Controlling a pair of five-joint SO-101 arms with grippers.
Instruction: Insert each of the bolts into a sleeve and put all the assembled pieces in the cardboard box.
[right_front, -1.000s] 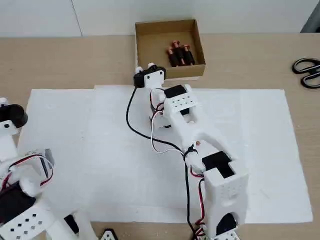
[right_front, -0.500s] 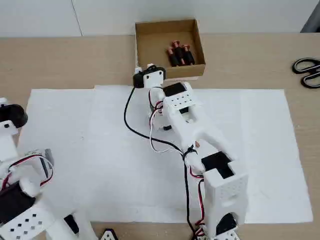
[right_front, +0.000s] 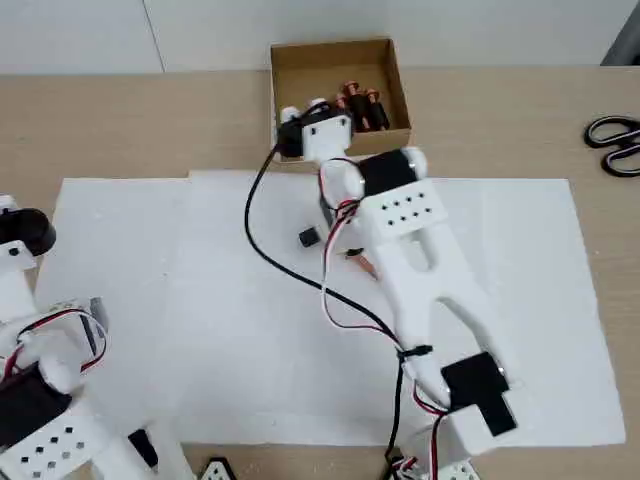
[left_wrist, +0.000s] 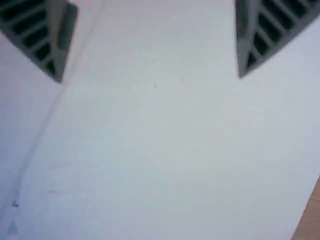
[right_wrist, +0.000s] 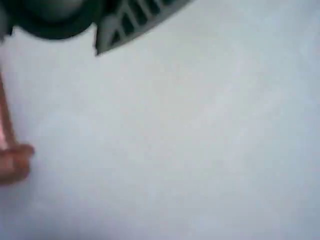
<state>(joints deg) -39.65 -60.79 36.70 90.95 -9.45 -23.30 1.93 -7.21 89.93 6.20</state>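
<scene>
The right arm (right_front: 420, 250) is stretched far forward from its base, nearly straight, with its wrist (right_front: 318, 135) bent downward at the far end. The left arm (right_front: 45, 400) sits folded back close to its base. The left gripper (left_wrist: 150, 74) points down, its two fingers (left_wrist: 47, 40) spread wide apart.

Setting: small robotics lab or hobby workbench, indoors.

Evidence:
- A pale wood-grain tabletop (right_front: 120, 120) is standing against a plain white wall (right_front: 200, 30).
- A white padding sheet (right_front: 200, 300) is covering the working area.
- A white printed arm (right_front: 410, 215) trailing loose cabling (right_front: 252, 228) is stretching over the sheet.
- A second arm (right_front: 50, 440) is sitting at the near corner.
- Scissors (right_front: 615, 143) are lying at the edge.
- A cardboard box (right_front: 300, 90) is holding small hardware.
</scene>
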